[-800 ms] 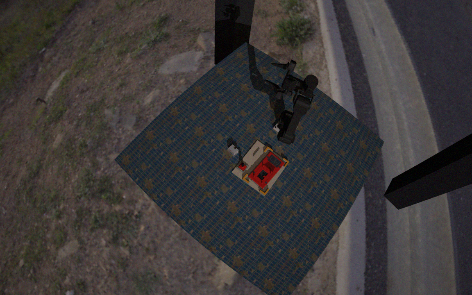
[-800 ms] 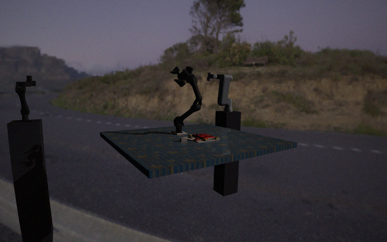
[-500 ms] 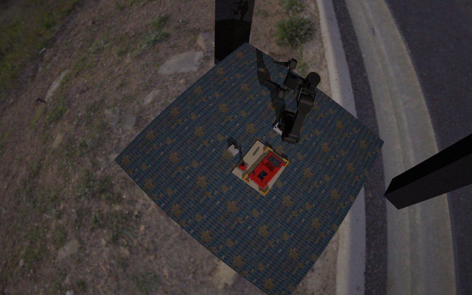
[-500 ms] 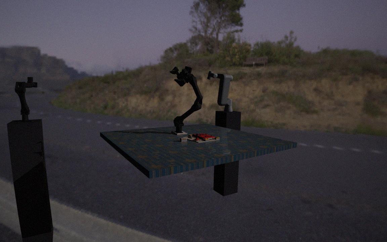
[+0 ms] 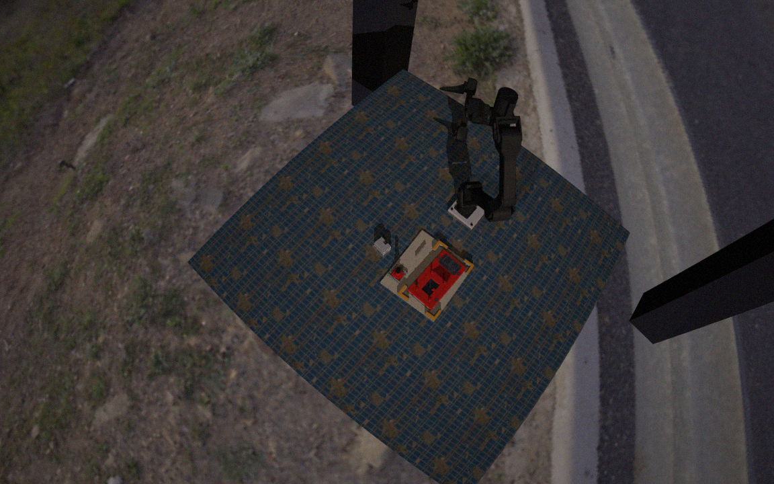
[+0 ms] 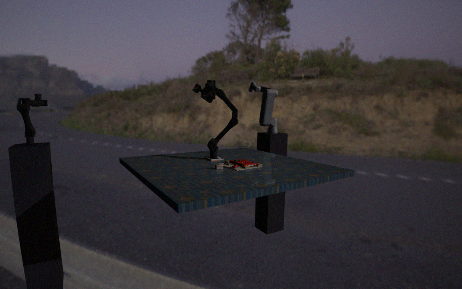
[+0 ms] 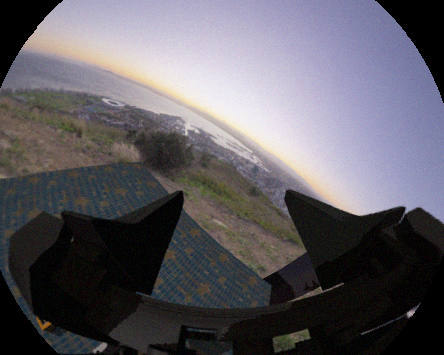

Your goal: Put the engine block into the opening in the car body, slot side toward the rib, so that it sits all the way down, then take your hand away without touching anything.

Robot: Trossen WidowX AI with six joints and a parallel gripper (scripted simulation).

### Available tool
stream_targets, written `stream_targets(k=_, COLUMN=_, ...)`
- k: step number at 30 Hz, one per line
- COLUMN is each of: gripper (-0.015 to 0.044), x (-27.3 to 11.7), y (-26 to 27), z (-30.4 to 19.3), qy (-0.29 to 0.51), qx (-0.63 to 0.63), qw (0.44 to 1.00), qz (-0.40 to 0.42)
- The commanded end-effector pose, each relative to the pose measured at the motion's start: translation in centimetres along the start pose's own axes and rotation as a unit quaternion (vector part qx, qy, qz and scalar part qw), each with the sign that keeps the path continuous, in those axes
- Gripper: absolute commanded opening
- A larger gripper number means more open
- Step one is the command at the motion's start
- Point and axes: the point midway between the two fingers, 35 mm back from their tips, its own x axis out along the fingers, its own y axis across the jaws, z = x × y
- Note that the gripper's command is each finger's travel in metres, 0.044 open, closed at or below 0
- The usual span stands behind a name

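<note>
The blue, gold-flecked table (image 5: 318,361) (image 6: 196,190) (image 7: 197,271) is the biggest thing I have on my feeds. On it stands my black arm (image 5: 508,162) (image 6: 232,120), reaching high above the surface. Its claw (image 5: 438,103) (image 6: 199,93) (image 7: 236,196) is spread almost fully, with nothing in its grip, up in the air and well apart from the parts. The beige board (image 5: 412,255) (image 6: 238,171) lies flat near the arm's foot. On it sits the red car body (image 5: 416,288) (image 6: 245,163), framed by orange corner pieces (image 5: 433,314) (image 7: 43,323). The small pale block I take for the engine block (image 5: 381,247) (image 6: 219,166) rests on the table just beside the board, outside the car body; I can't make out its slot side from here. A little red piece (image 5: 398,272) (image 6: 235,165) sits at one corner of the board.
</note>
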Motion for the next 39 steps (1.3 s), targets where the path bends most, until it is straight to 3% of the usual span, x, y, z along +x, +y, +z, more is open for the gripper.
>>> stream_targets(k=1, gripper=0.044, x=1.6, y=-0.5, z=-1.7, qy=0.012, qx=0.045, qw=0.998, qz=0.029)
stream_targets(k=20, gripper=0.044, x=10.0, y=4.3, z=-6.9, qy=0.091, qx=0.151, qw=0.964, qz=0.198)
stream_targets(k=39, gripper=0.044, x=17.3, y=17.5, z=-12.1, qy=0.268, qx=0.153, qw=0.879, qz=0.364)
